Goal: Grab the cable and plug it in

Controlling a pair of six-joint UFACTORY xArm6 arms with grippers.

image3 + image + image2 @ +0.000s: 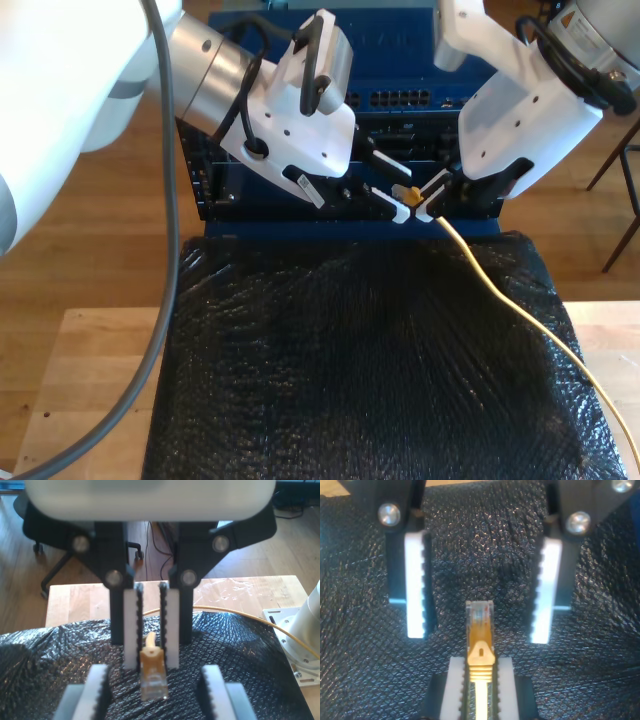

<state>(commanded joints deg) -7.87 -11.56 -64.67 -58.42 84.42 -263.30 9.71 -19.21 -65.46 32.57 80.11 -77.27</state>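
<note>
You can see the cable [500, 290] held up in the air above the black bubbly sheet [350, 350] that covers the bench [90, 380]. Its small clear plug sits at the front end, with a yellow boot right behind it. In the exterior view the plug's long side runs across the picture, and the plug points to the exterior view's left. The rest of the cable trails away to that view's lower right, over the sheet.

My first pincer [151, 666] is pinching the cable [152, 675] just behind the boot, with its white pads pressed on both sides. The plug sticks out past the tips.

My second pincer [479, 632] is spread wide and holds nothing. The plug end of the cable [480, 645] points into the gap between its fingers and touches neither of them.

In the exterior view, my first pincer [425, 200] reaches in from the right and my second pincer [385, 200] reaches in from the left. Their tips are close and face each other, in front of a blue rack [250, 225]. Both arms lean down toward the far edge of the sheet
</note>
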